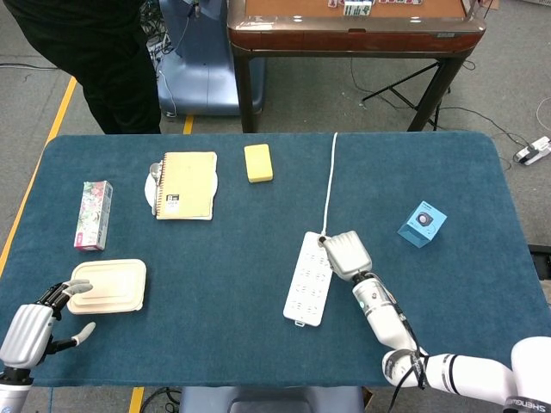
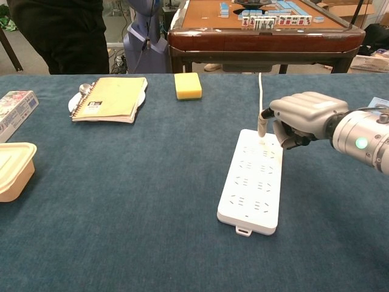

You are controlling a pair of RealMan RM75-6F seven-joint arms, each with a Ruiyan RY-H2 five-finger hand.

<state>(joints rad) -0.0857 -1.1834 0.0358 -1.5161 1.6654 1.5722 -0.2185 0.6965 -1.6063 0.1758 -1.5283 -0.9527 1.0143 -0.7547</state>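
Observation:
A white power strip point(image 1: 308, 280) lies on the blue table point(image 1: 258, 344), its white cord point(image 1: 330, 181) running to the far edge. My right hand point(image 1: 347, 254) hovers over the strip's cord end. In the chest view, the right hand point(image 2: 301, 115) has one finger pointing down onto the top of the power strip point(image 2: 252, 182) while the others are curled in; it holds nothing. My left hand point(image 1: 30, 331) sits at the near left corner, empty, just short of a beige food box point(image 1: 110, 285).
A yellow notebook point(image 1: 186, 184) lies on a plate with a spoon point(image 1: 153, 176), a yellow sponge point(image 1: 257, 163) at the back, a patterned carton point(image 1: 93, 214) left, a small blue box point(image 1: 422, 224) right. A person point(image 1: 95, 52) and a mahjong table point(image 1: 353, 30) stand beyond.

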